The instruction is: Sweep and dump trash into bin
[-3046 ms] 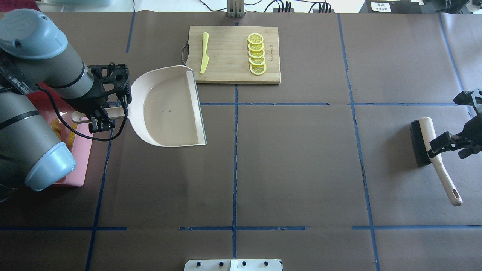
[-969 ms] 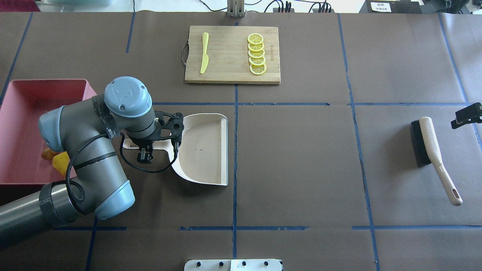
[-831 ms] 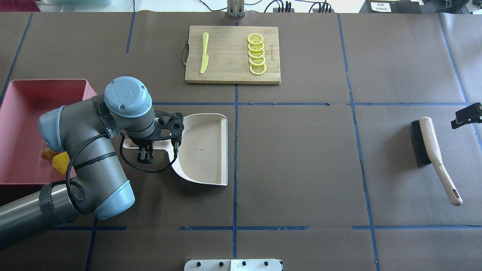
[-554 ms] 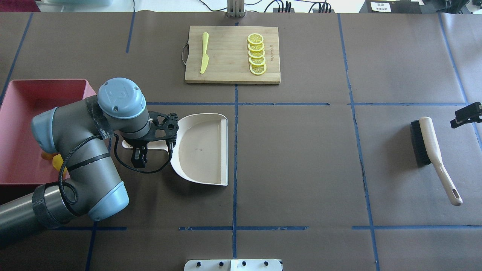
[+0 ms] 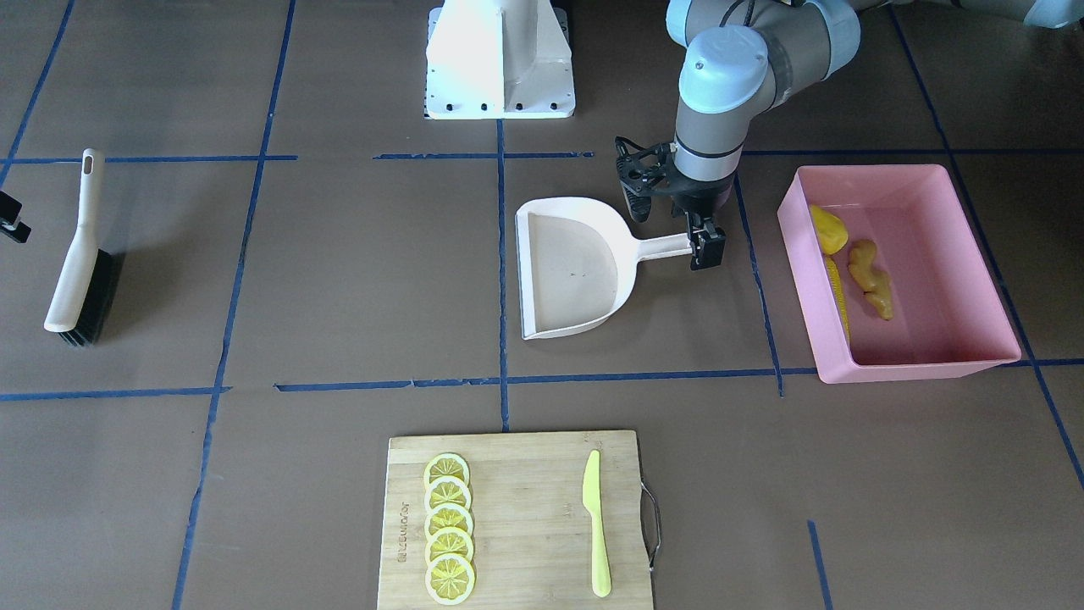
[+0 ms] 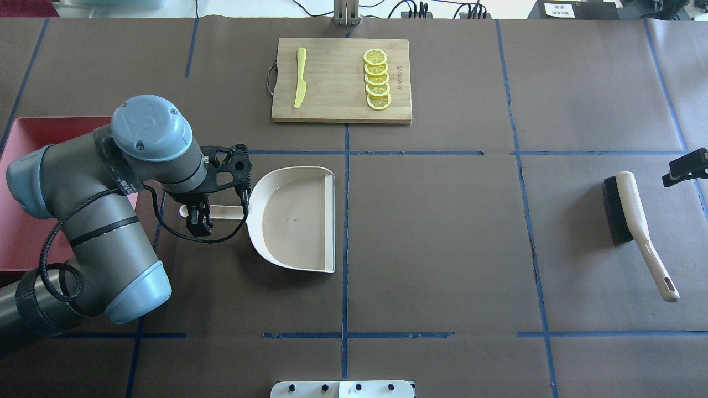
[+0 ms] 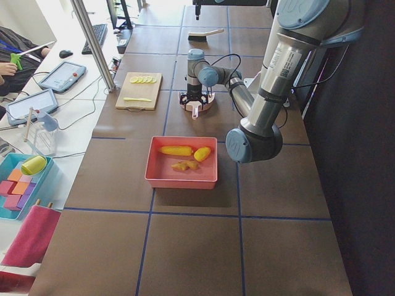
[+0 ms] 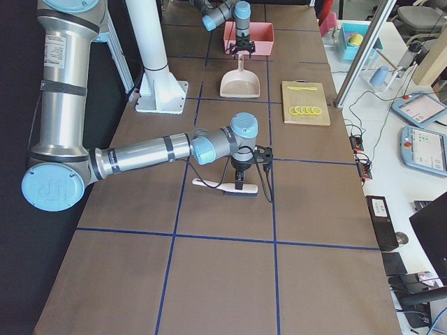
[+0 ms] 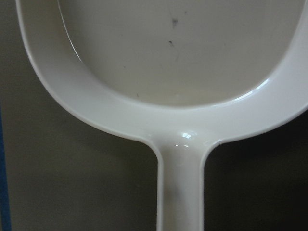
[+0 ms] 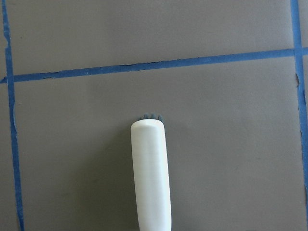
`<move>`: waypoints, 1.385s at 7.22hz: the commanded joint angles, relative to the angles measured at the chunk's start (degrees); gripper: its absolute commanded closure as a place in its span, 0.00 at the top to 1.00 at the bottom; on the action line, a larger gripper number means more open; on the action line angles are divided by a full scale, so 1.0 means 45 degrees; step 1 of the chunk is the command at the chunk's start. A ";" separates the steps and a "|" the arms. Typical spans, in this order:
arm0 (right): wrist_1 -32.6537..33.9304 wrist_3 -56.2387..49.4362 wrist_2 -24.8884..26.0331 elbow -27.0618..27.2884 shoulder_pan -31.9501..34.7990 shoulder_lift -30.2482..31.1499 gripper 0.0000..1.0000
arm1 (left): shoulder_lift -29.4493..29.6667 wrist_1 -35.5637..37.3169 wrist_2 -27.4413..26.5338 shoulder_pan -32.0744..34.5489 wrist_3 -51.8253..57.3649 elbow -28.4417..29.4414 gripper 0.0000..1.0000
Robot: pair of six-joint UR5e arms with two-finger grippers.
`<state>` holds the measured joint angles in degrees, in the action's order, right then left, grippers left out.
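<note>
The trash lies inside the pink bin (image 5: 915, 366): a corn cob (image 5: 838, 292) along the wall, a yellow lump (image 5: 828, 229) and a ginger root (image 5: 872, 280). My left arm covers most of the bin (image 6: 33, 126) from overhead. The empty cream dustpan (image 6: 293, 218) rests flat on the table beside the bin. My left gripper (image 6: 198, 214) is open over the end of its handle (image 9: 179, 192). The brush (image 6: 630, 215) lies loose at the far right. My right gripper (image 6: 685, 166) is open beside it, holding nothing.
A wooden cutting board (image 6: 337, 108) at the far side carries a row of lemon slices (image 6: 377, 79) and a lime-green knife (image 6: 300, 77). The base of a white pole (image 5: 500, 59) stands at the near edge. Blue tape lines cross the brown table cover.
Three seconds ago the dustpan was held tilted by the bin; now it lies flat. In the last second my left gripper rose off the handle. The right gripper left the brush.
</note>
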<state>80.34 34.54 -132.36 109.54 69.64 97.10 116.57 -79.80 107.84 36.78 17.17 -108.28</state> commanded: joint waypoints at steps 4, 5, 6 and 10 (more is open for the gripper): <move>0.0018 -0.0020 0.0078 -0.0005 0.0383 -0.0543 1.00 | -0.1132 0.0193 0.2937 0.4294 -0.5944 -0.0294 1.00; 0.0018 -0.0020 0.0098 -0.0006 0.0403 -0.0582 1.00 | -0.1621 0.0232 0.3008 0.5313 -0.5946 -0.0159 1.00; 0.0018 -0.0078 0.0098 -0.0238 0.0364 -0.0776 1.00 | -0.1897 0.0232 0.3048 0.6387 -0.5946 0.0403 1.00; 0.0232 -0.0544 0.0059 -0.0806 0.1140 -0.1792 1.00 | -0.2465 0.0057 0.5718 0.9771 -0.4990 0.3528 1.00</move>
<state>80.92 33.36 -131.90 106.35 72.70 90.07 105.96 -79.14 129.98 76.91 -6.64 -96.35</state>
